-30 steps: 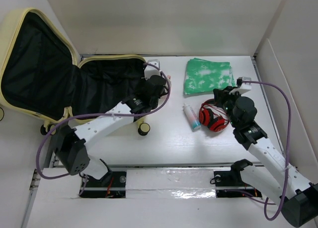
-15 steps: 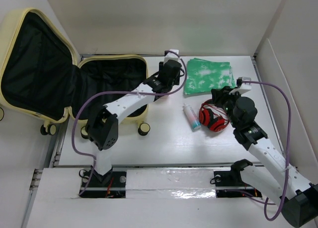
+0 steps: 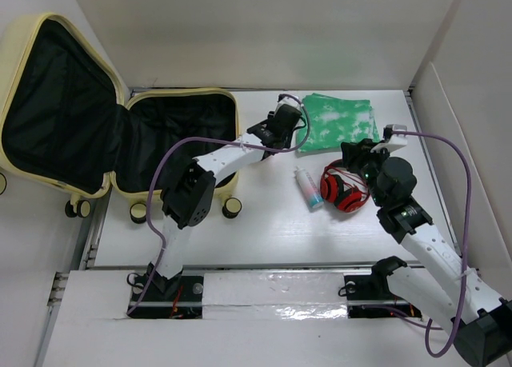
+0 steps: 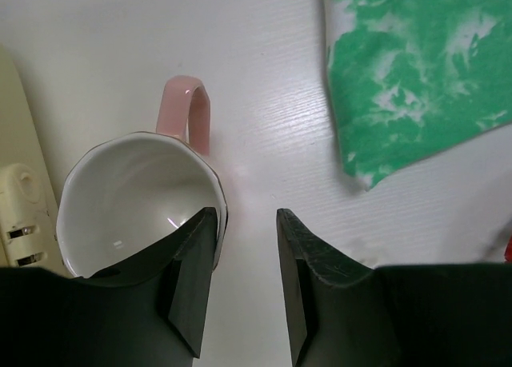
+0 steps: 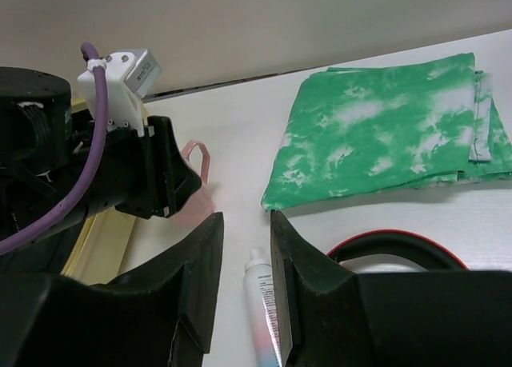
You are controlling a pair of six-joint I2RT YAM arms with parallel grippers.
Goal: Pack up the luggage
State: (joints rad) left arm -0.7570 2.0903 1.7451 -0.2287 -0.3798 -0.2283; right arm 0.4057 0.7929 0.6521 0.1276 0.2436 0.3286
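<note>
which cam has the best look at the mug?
Left wrist: the mug is at lower left, seen from above, white inside, pink handle. Right wrist catches only the handle and part of the body; in top external the left arm covers it.

Left tool swung out of luggage rightward, now over mug rim, near green cloth.

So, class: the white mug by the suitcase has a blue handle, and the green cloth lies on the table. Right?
The handle is pink, not blue, as the left wrist view shows. The white mug is by the suitcase, and the green cloth lies on the table.
</note>
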